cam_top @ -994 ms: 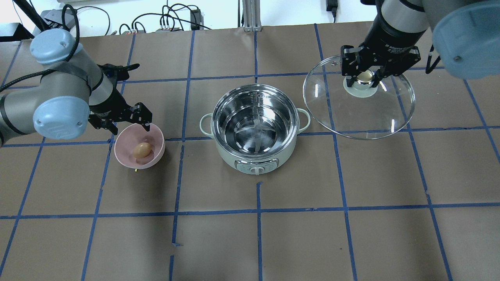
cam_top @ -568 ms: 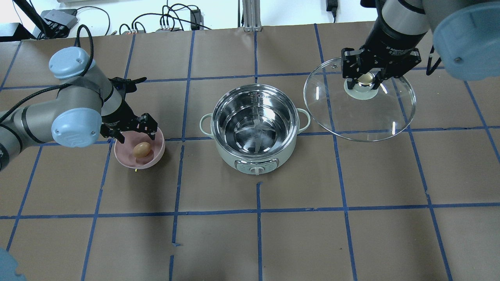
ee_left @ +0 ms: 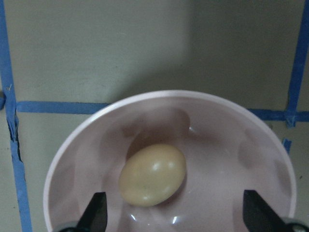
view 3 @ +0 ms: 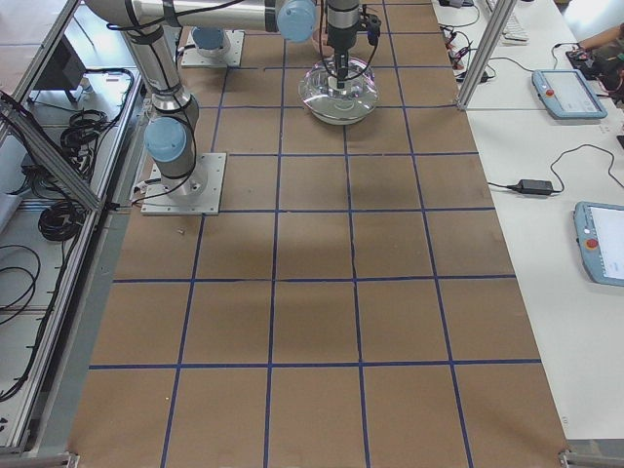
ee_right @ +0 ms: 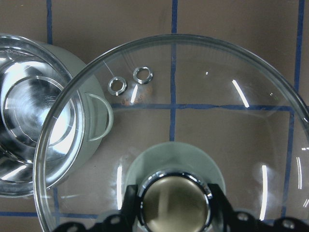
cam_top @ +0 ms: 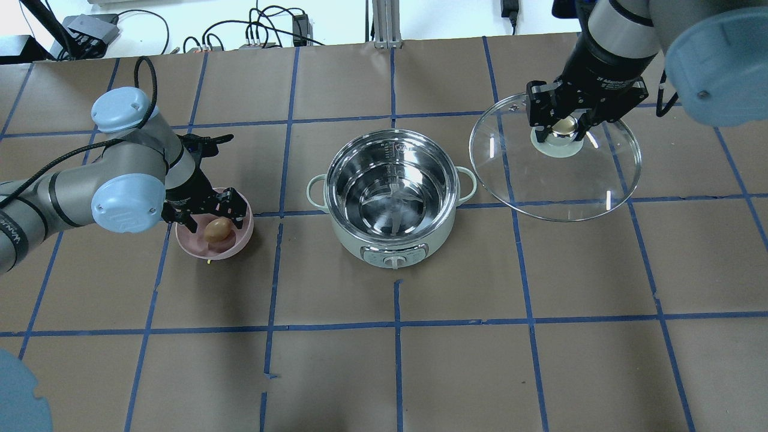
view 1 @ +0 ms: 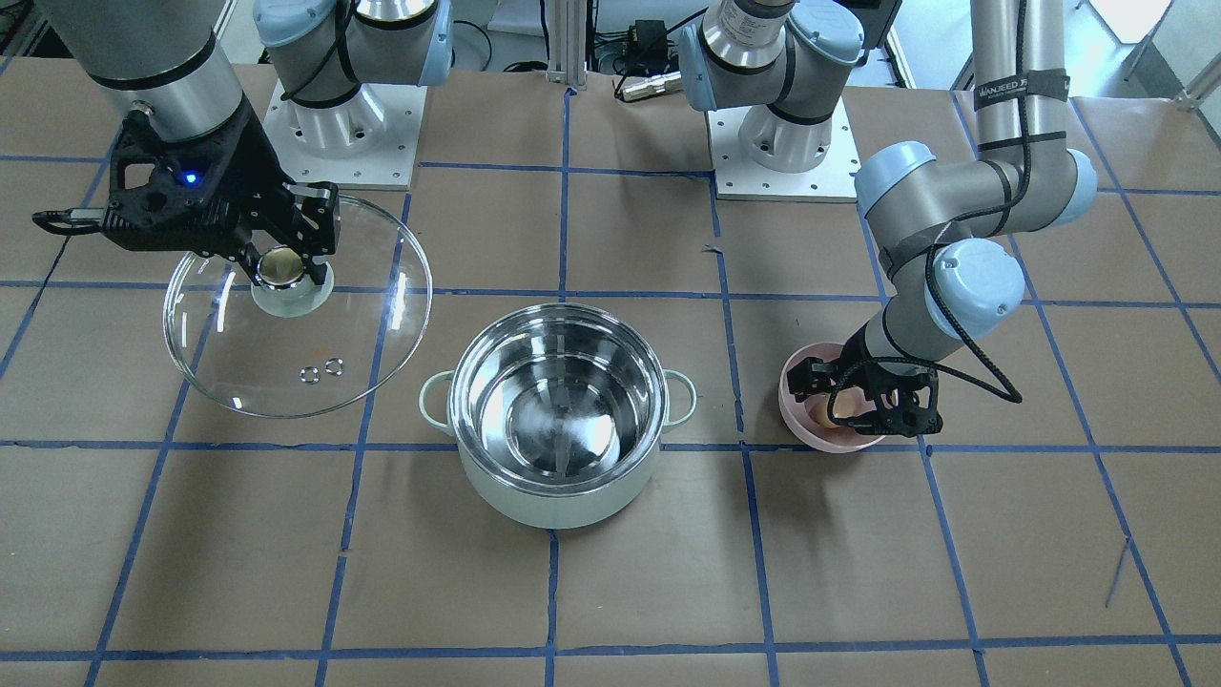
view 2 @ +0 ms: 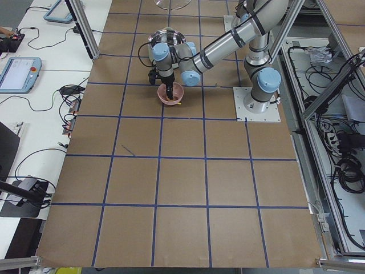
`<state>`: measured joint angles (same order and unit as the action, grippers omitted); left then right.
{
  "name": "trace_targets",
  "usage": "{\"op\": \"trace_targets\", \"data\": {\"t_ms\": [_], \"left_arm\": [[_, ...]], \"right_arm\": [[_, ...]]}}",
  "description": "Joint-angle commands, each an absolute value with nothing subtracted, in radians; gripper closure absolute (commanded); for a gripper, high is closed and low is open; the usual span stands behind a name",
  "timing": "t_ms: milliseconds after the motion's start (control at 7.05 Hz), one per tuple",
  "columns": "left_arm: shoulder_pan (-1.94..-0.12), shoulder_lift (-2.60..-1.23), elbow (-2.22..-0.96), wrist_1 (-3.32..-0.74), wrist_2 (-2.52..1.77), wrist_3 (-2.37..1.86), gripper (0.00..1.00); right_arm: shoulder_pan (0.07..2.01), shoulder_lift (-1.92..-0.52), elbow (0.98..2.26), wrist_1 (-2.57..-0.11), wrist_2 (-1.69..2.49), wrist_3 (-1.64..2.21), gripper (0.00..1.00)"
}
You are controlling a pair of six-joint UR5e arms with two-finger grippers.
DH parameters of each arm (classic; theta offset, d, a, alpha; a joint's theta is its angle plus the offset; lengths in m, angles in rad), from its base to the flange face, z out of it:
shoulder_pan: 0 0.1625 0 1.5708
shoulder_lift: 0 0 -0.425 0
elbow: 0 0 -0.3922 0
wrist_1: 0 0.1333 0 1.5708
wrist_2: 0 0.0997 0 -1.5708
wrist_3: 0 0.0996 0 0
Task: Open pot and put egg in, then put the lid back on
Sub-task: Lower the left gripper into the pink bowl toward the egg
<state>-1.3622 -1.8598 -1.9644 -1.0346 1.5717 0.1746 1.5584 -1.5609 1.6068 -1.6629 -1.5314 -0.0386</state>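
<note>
The mint-green pot (cam_top: 393, 198) stands open at the table's middle, its steel inside empty; it also shows in the front view (view 1: 558, 415). The tan egg (cam_top: 218, 230) lies in a pink bowl (cam_top: 239, 245) to the pot's left. My left gripper (cam_top: 210, 216) is open and lowered into the bowl, fingers either side of the egg (ee_left: 152, 174) without touching it. My right gripper (cam_top: 564, 123) is shut on the brass knob (ee_right: 175, 204) of the glass lid (cam_top: 555, 180) and holds it in the air to the right of the pot (ee_right: 34, 111).
Blue tape lines grid the brown table. The pot's control dial (cam_top: 394, 261) faces the robot side. Cables lie along the table's far edge (cam_top: 258, 36). The arm bases (view 1: 782, 143) stand behind the pot in the front view.
My left gripper has come down and forward from the bowl's back rim into the bowl, around the egg. The right gripper with the lid has stayed almost still.
</note>
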Motion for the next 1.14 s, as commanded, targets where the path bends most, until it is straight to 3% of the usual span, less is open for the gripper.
{"op": "trace_targets", "data": {"t_ms": [0,994], "left_arm": [[-1.362,-1.871,-1.965,-1.035,1.572,0.176,0.00],[-1.362,-1.884,-1.954,-1.078,1.574,0.172,0.00]], "right_arm": [[1.559,-1.562,1.608,-1.661,-1.531,-0.041,0.63],[1.557,-1.560,1.609,-1.661,-1.529,-0.041,0.60]]}}
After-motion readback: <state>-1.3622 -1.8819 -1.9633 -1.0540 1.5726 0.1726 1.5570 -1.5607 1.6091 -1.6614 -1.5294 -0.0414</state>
